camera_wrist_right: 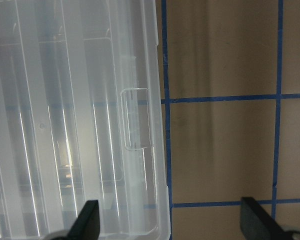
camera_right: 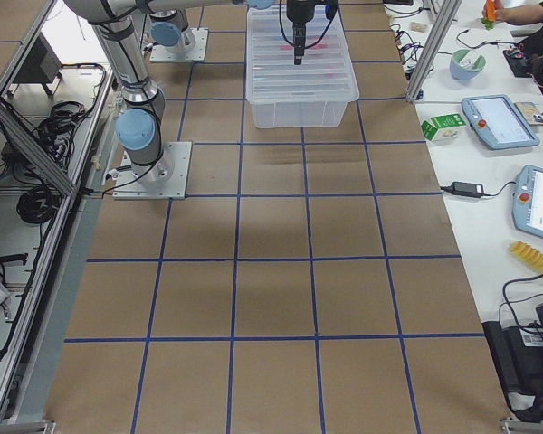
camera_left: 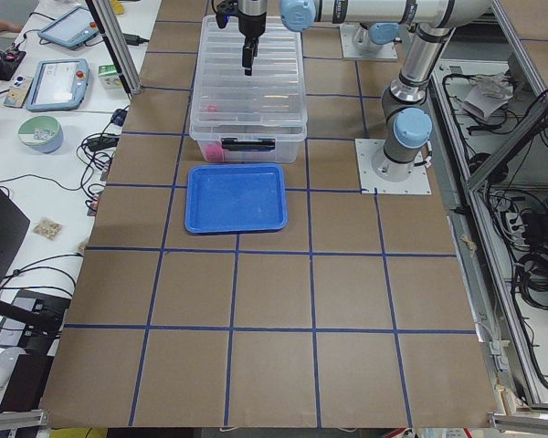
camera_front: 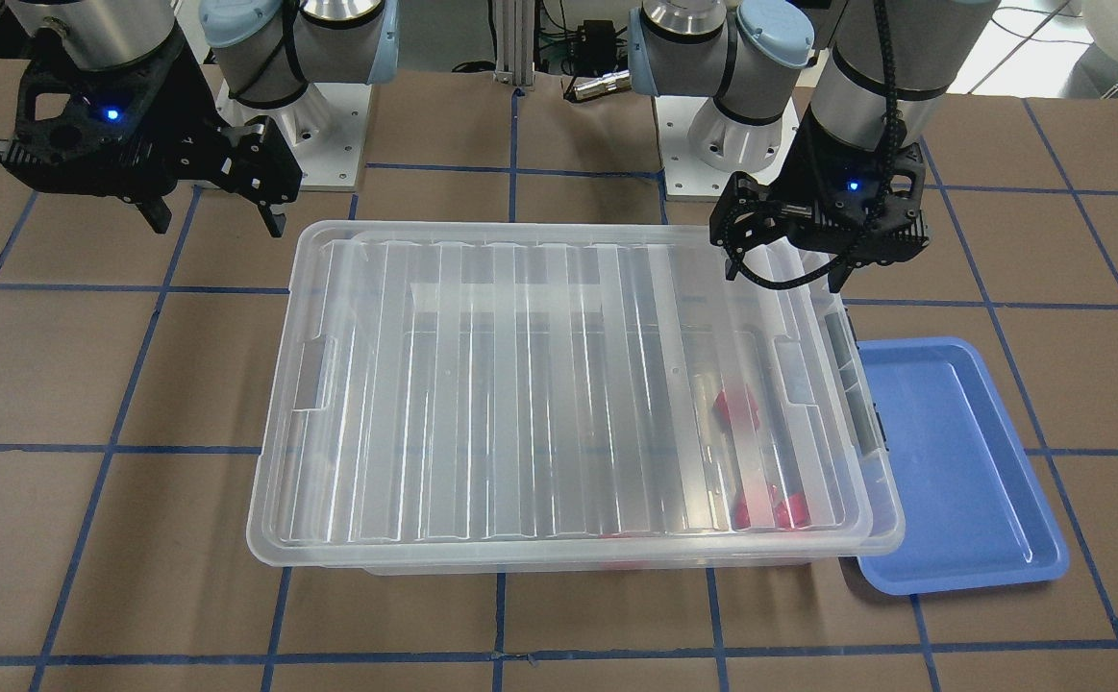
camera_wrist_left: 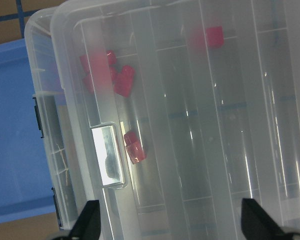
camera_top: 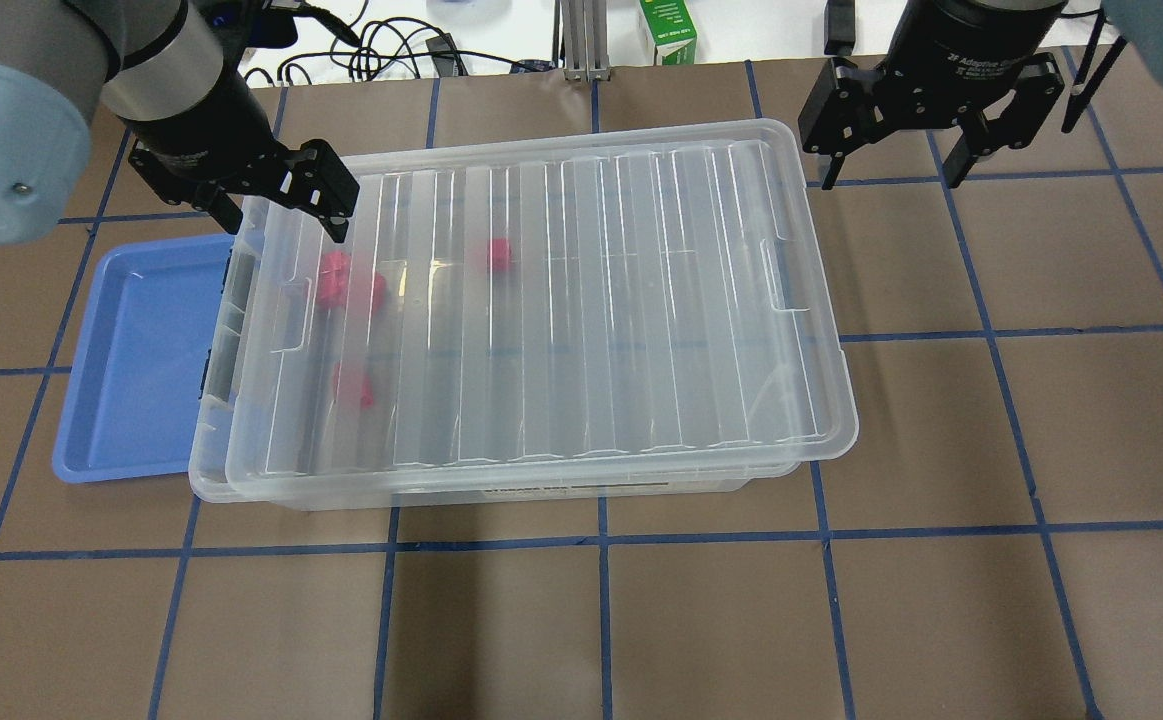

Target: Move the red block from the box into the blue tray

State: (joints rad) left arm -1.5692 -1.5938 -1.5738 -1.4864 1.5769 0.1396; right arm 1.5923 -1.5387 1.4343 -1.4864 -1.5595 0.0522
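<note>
Finds the red block (camera_top: 499,254) among others inside the box (camera_top: 501,490), under the lid (camera_top: 591,300). Leaves the blue tray (camera_top: 141,380) just beside it, empty. Shows left gripper (camera_top: 286,225) and right gripper (camera_top: 889,175) spread wide, holding nothing. Seems barely begun: unlidding, picking, placing remain.

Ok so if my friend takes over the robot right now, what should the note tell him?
Left gripper: open, empty, hovering over the lid's corner at the tray end.
Right gripper: open, empty, above the table by the box's other end.
Red blocks: all inside the box, mostly near the tray end, under the lid, which sits slightly crooked.
Blue tray: beside the box on the robot's left, nothing in it.
Done: no block in the tray yet.
Left: take the lid off, lift one block out, put it in the tray.
</note>
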